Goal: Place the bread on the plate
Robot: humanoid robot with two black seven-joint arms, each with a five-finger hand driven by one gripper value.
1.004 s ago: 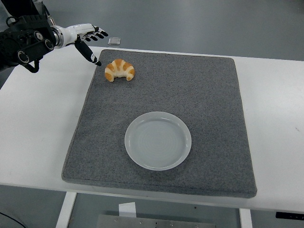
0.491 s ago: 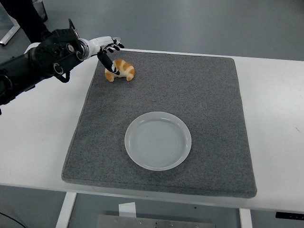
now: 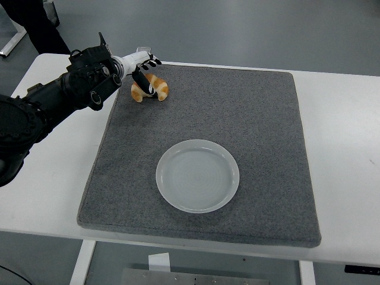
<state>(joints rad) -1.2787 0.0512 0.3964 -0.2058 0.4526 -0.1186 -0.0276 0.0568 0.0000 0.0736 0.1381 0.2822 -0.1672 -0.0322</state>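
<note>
The bread, a golden croissant with pale bands, lies on the grey mat in its far left corner, curved ends pointing toward the near side. The left hand reaches in from the left over that corner, its black arm crossing the white counter at an angle. The hand sits directly above and against the croissant: the thumb comes down across the left half of the bread, and the other fingers are over its far edge. The fingers are curling around the bread but whether they actually grip it cannot be told; the croissant rests flat on the mat, not lifted.

The plate, white and round, lies on the mat toward the near side, a little left of the mat's middle and well apart from both bread and hand, to their near right.

At the far left corner, beyond the counter, a dark-clothed leg of a person stands on the floor.
</note>
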